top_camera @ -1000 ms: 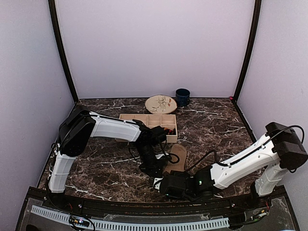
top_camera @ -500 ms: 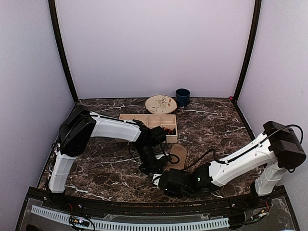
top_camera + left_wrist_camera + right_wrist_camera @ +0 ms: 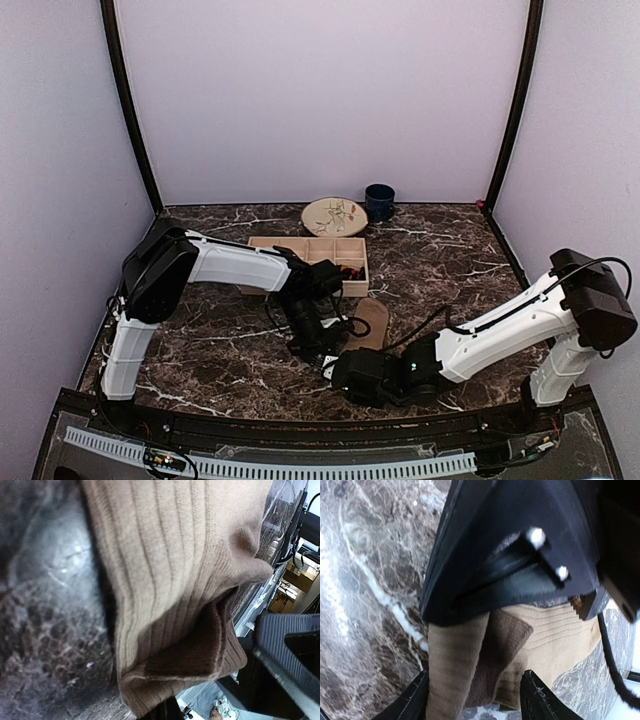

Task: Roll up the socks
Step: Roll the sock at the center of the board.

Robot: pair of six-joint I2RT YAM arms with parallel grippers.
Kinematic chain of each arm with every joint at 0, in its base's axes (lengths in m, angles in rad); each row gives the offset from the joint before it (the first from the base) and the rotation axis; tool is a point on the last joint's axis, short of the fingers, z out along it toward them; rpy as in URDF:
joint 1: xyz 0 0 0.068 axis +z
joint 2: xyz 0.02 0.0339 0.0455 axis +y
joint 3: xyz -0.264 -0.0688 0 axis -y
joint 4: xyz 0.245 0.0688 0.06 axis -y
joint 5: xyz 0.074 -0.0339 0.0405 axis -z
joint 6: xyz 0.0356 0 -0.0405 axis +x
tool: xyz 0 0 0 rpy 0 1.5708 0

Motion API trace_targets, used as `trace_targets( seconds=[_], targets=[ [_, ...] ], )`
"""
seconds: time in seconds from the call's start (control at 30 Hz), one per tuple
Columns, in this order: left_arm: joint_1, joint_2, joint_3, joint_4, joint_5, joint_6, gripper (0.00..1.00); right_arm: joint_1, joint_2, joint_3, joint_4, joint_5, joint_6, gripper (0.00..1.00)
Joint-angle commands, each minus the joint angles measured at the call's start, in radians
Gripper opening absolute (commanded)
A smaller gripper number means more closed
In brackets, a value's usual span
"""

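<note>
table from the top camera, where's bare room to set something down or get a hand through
Free: the right side of the table, between tray and right wall; the front left, between left arm's base and the tan sock. Crowded: front centre, where left gripper and right gripper meet at the sock; back centre holds plate and mug.

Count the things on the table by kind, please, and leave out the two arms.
sock: 1
tray: 1
plate: 1
cup: 1
Total: 4
Not counted: dark bits in one tray compartment, too small to tell.
</note>
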Motion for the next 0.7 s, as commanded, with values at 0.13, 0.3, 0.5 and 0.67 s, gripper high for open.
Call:
trace_targets(
  seconds=[0.13, 0.3, 0.5, 0.67],
  targets=[
    [0.008, 0.001, 0.021, -0.014, 0.013, -0.001, 0.0, 0.03, -0.042, -0.006, -0.109, 0.017, 0.013, 0.56],
    [0.008, 0.004, 0.021, -0.011, 0.019, -0.001, 0.0, 0.06, -0.045, -0.003, -0.098, 0.008, -0.011, 0.55],
    [0.007, 0.004, 0.019, -0.015, 0.018, 0.001, 0.0, 0.072, -0.019, 0.013, -0.074, 0.033, -0.051, 0.55],
    [0.006, 0.004, 0.018, -0.015, 0.02, -0.001, 0.0, 0.074, -0.005, 0.016, -0.055, 0.077, -0.086, 0.55]
  ],
)
